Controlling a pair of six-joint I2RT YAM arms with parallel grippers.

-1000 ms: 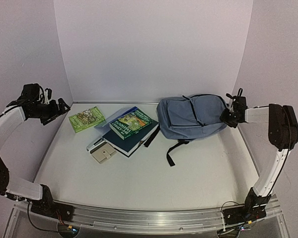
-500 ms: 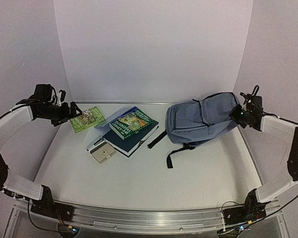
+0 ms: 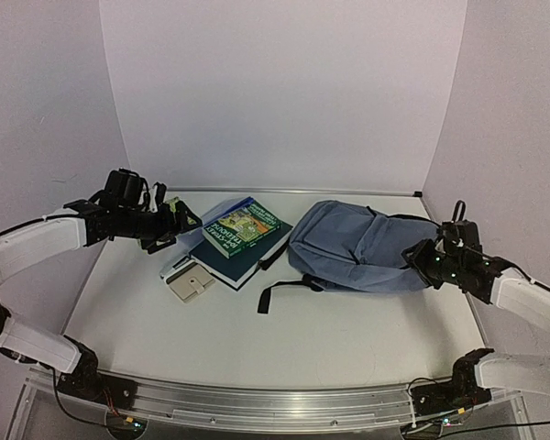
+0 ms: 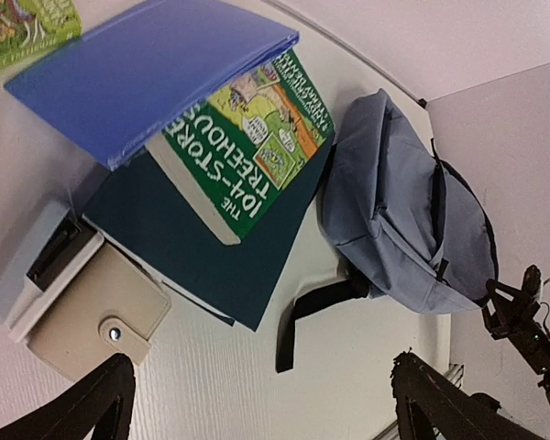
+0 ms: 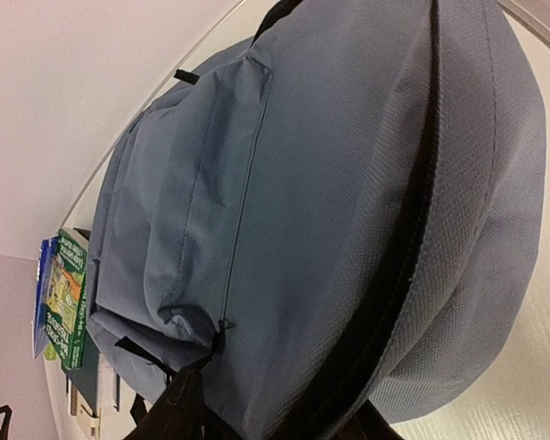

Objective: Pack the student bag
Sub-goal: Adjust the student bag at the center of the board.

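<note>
Right gripper: partly open on the right end of the bag, by the zipper. Pouch, beige, snap-closed: one, nearest. Bag: one, flat on the table, right of centre, straps trailing left. Books: three stacked beside the pouch; a fourth book farther left. Left gripper: fingers spread wide, empty, at the stack's left edge, bag well to its right.

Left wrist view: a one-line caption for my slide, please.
Green Treehouse book on a dark blue book, student bag beside them.
</note>
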